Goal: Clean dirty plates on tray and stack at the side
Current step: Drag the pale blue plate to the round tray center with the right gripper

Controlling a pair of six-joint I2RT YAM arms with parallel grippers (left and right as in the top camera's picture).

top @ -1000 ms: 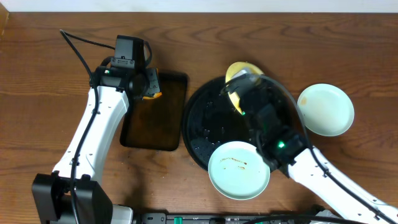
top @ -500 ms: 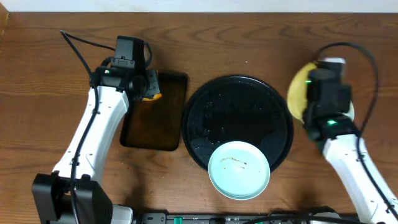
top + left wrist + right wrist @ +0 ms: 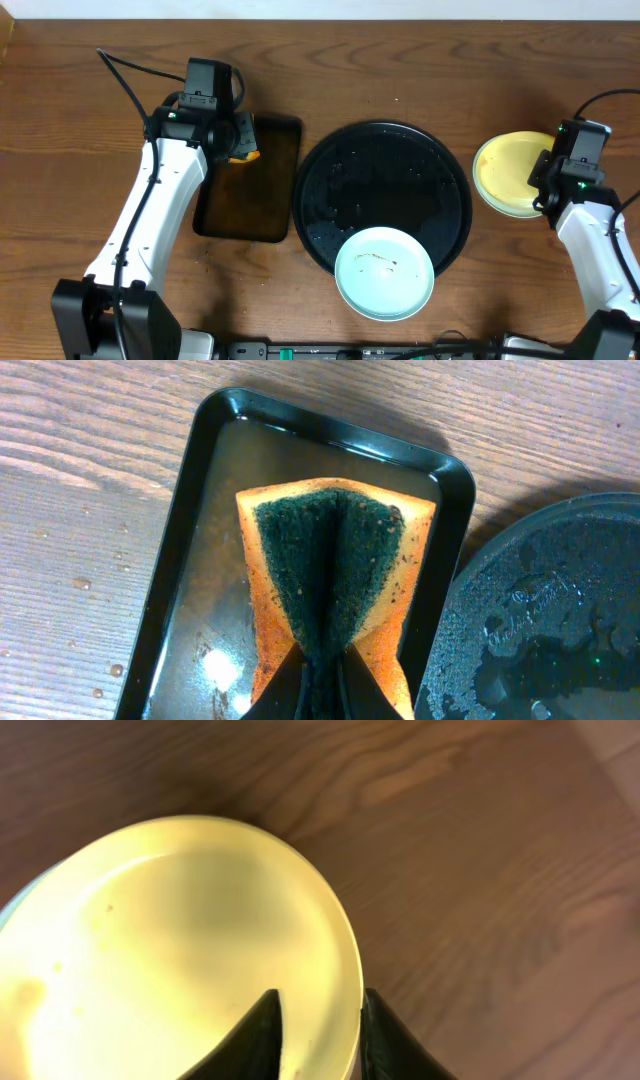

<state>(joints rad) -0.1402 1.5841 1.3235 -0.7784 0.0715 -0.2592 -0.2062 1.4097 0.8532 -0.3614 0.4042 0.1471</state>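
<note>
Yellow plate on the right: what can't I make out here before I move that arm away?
Right gripper grip: in the right wrist view the yellow plate rim lies between the jaws, but contact isn't visible.
Plate underneath: the yellow plate covers it overhead; right wrist shows only a bluish sliver at the left edge.
Mint plate streaks: too small overhead to judge.

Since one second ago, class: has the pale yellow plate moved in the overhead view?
Yes. The pale yellow plate moved right, from the round black tray's far rim to a spot beside the tray's right edge.
</note>
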